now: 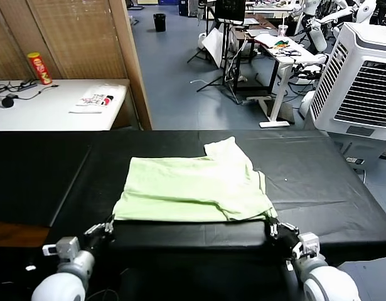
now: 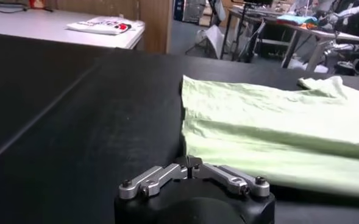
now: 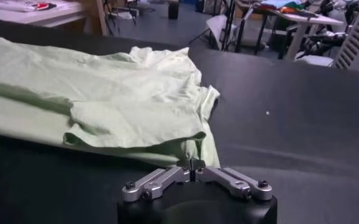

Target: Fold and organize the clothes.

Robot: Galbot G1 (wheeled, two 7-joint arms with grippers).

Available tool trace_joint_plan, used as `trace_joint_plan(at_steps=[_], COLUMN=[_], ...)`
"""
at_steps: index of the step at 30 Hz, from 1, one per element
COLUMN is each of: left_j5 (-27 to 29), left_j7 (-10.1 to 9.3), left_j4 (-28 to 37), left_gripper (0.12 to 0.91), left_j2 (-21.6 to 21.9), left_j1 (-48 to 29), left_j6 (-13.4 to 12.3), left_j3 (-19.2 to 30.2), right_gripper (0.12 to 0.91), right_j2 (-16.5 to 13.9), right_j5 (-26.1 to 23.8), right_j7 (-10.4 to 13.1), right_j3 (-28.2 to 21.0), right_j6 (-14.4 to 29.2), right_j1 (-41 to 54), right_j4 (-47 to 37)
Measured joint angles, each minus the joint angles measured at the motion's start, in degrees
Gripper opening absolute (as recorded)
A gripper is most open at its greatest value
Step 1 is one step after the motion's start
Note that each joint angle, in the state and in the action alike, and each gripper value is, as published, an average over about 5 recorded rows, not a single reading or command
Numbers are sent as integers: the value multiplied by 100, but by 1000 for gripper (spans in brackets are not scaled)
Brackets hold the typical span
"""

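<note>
The black table [image 1: 318,188] fills the foreground of the head view, and everything below is placed against it. Beyond its far right corner stands a white air cooler [image 1: 362,75] with a louvred grille. Past its far left edge is a lower white table [image 1: 48,110] carrying a white packet [image 1: 97,98] with red and black marks, a red snack can [image 1: 38,68] and a dark cable; a wooden partition rises behind that.

On the black table, roughly at its middle and reaching to the near edge, lies the mint-green T-shirt [image 1: 193,191]. It is folded into a broad flat block, wrinkled, with one sleeve (the one on the far right side of the block) sticking up past the upper fold line. A loose flap curls over near the right near corner.

The left gripper [image 1: 108,227] sits at the table's near edge, at the shirt's near left corner. Its jaws are pressed together, and the left wrist view shows the tips meeting right at the hem; whether cloth is pinched between them cannot be told.

The right gripper [image 1: 272,228] is at the near edge too, at the shirt's near right corner, jaws likewise closed, tips touching the folded hem there.
</note>
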Motion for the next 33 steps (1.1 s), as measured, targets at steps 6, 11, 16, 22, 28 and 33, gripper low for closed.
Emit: trace_joint_plan(at_steps=[6,11,16,22,28,33], left_j5=[1,223,160,-208,-821,-1303], left_j7=[-74,-201,-391,-421,-554,-622], left_j4=[-356,-630,-928,-959,-238,737], left_gripper=[220,482,715,796,798,798], left_j2=[-21,-64,-46,154,531,851], left_j1=[358,574,566,40,-1283,-2558], left_j6=[218,566,828,773,789,831], left_j3=[-110,-196,-273,-279,67,494], right_gripper=[233,495,744,797,798,798], right_j2=[78,83,22,-220,-436,-376], right_j5=[2,16,248,634,979,1024], right_j7=[92,126,134,376,631,671], right_j3=[149,323,533,546,28,-648], right_j6=[-235,-371,-519,-344,-264,-213], right_j1=[-343,-652,-722,26,1729,3215], right_j4=[337,779,1240,1078,-68,-1356])
